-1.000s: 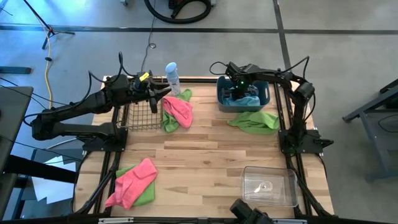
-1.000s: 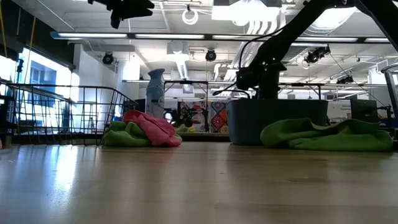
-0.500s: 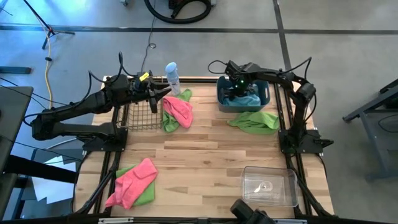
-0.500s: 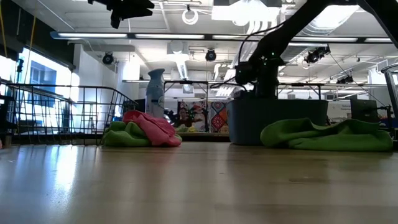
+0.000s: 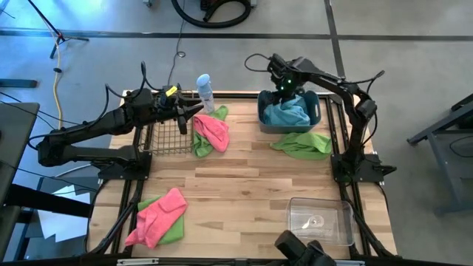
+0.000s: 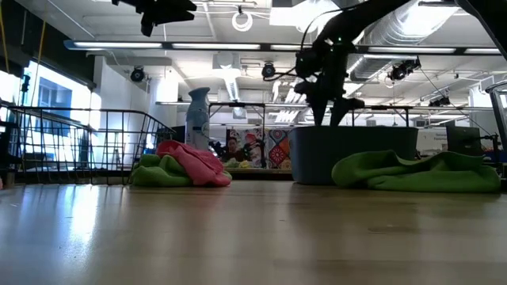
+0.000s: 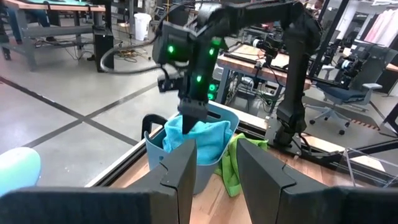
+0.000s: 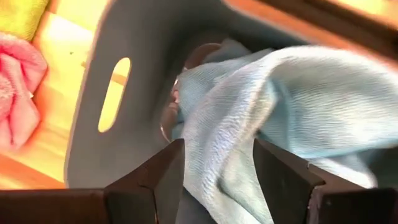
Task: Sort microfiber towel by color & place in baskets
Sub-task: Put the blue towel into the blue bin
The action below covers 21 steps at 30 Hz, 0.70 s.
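A light teal-blue towel (image 5: 287,114) lies heaped in the grey-blue tub (image 5: 316,118) at the far right. My right gripper (image 5: 284,90) hangs just above it, open, with nothing between its fingers (image 8: 158,180). A green towel (image 5: 301,144) lies on the table in front of the tub. A pink towel (image 5: 213,131) lies over a green one beside the black wire basket (image 5: 162,134). Another pink towel (image 5: 157,216) on green lies near left. My left gripper (image 5: 194,109) waits open over the basket's far right corner.
A white-and-blue spray bottle (image 5: 205,91) stands at the far edge between basket and tub. A clear plastic box (image 5: 320,220) sits near right. Bare wood lies in the table's middle (image 5: 244,185).
My right gripper has risen out of the tub and drawn a little toward the table's far edge. The teal-blue towel has stayed behind, heaped in the tub.
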Tool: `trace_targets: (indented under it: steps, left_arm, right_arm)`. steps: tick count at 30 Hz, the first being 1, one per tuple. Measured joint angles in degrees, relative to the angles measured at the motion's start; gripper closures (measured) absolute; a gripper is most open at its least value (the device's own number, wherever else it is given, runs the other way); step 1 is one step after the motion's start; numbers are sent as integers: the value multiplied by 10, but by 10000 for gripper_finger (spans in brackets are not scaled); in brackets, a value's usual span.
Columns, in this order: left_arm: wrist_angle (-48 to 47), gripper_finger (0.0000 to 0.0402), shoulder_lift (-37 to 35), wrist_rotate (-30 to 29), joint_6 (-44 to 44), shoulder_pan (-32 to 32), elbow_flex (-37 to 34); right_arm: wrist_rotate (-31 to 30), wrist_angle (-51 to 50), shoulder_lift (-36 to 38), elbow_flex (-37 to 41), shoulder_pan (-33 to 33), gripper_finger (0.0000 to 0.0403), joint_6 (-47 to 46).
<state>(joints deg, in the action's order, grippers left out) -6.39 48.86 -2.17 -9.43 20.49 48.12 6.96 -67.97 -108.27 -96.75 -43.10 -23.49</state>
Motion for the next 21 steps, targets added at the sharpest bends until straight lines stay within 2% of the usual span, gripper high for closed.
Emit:
trace_targets:
  steps: [7,10,13,15,16,19,21]
  left_arm:
    - [0,298,0,0,-5,0,0]
    - [0,298,0,0,-5,0,0]
    - [0,298,0,0,-5,0,0]
    - [0,298,0,-3,-5,0,0]
    - [0,298,0,-7,-5,0,0]
    - [0,298,0,-18,-5,0,0]
    - [0,298,0,-20,-7,0,0]
  right_arm:
    - [-45,-98,1,-82,-2,220,71]
    - [-45,-100,13,-80,8,245,95]
    - [-33,-67,41,-38,23,311,109]
    - [-19,-27,64,7,32,371,105]
    - [-8,-1,77,37,35,386,100]
    - [43,86,111,128,38,383,62]
    - [41,134,126,184,35,393,43]
